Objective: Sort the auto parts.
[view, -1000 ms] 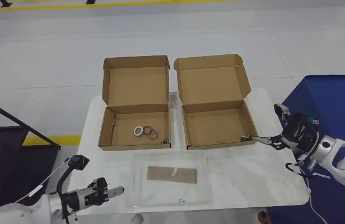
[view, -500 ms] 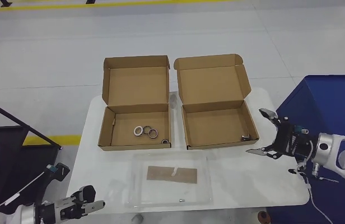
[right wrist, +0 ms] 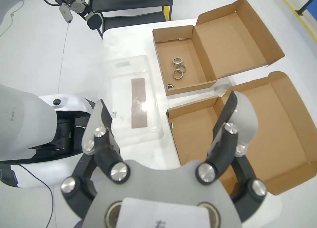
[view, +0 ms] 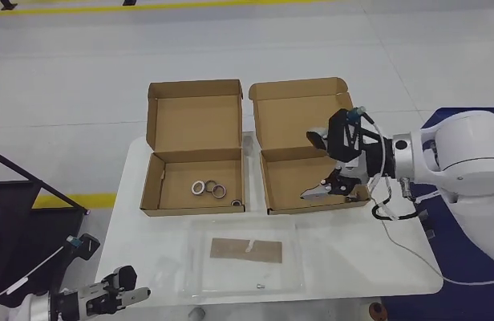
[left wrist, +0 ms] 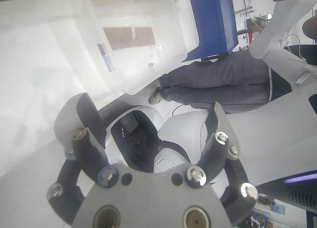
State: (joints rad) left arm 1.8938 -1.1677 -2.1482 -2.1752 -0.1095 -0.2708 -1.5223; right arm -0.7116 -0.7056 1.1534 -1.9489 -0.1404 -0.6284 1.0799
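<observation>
Two open boxes stand side by side at the back of the table [view: 355, 249], lids up, nearly touching. In the left box [view: 171, 201] lie four rings [view: 219, 193]: three bunched mid-floor, one against the front wall. Over the right box [view: 283, 188] hangs the right pincer [view: 321, 164], spread wide and holding nothing. The tray [view: 291, 241] sits just in front of the boxes, with a thin strip of table between. Its front edge is near the table's front edge, and a broad stretch of table lies to its right. One screw [view: 261, 283] sits in the tray by the front wall. Off the table's front-left corner is the left pincer [view: 139, 291], well apart from the tray.

Left wrist: left pincer [left wrist: 149, 109] wide open, nothing gripped. Tray [left wrist: 99, 16] ahead, screw [left wrist: 151, 64] near its closer wall.

Right wrist: right pincer [right wrist: 168, 112] wide open, nothing between the fingers, above the right box's wall nearest the tray. A second screw [right wrist: 172, 124] lies in that box's corner beside the tray and left box.
</observation>
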